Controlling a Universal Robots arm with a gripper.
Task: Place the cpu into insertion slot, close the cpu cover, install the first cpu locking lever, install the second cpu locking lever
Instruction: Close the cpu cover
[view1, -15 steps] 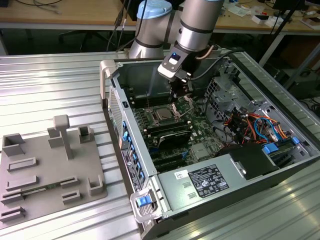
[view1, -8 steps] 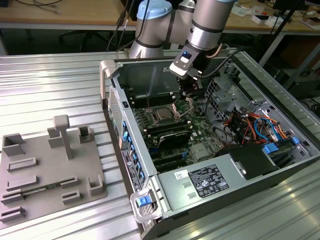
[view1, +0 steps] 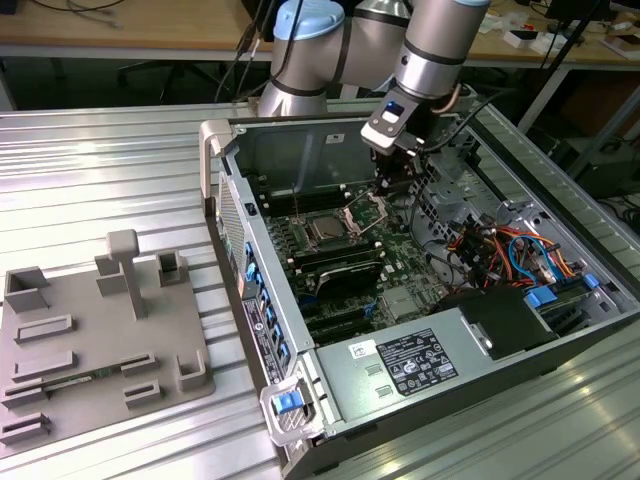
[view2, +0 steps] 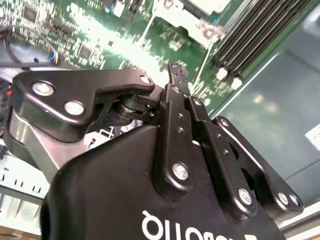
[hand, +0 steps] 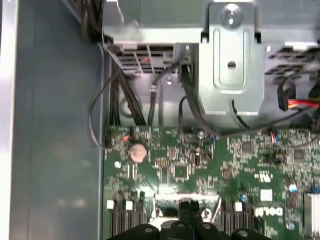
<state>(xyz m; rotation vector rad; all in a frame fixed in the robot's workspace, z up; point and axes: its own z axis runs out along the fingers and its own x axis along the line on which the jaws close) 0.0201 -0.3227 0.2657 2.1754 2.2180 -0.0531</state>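
Cpu (view1: 325, 231): silvery face up, seated in the slot (view1: 307, 238) near the middle of the board (view1: 400, 262), inside the open case (view1: 300, 150). Placing is judged done.

Cover (view1: 363, 209): stood up on its hinge along the slot's edge toward the exterior view's right, not yet laid over the cpu. The locking levers cannot be made out.

Gripper (view1: 384, 190): held at the cover's raised free edge, touching it or just above it; which of the two cannot be told. In the second wrist view the fingers (view2: 176, 85) are drawn narrow, tips together. Nothing is pinched between them. In the first wrist view the gripper (hand: 192, 212) is set over a silvery frame edge between the memory slots (hand: 120, 220).

Step in hand: closing of the cover, by judgement.

What is called for: the free edge must be tipped past upright and pressed down flat on the slot's rim. The cpu must be left unshifted, and the cables (view1: 480, 245) at the board's far edge must be kept clear.
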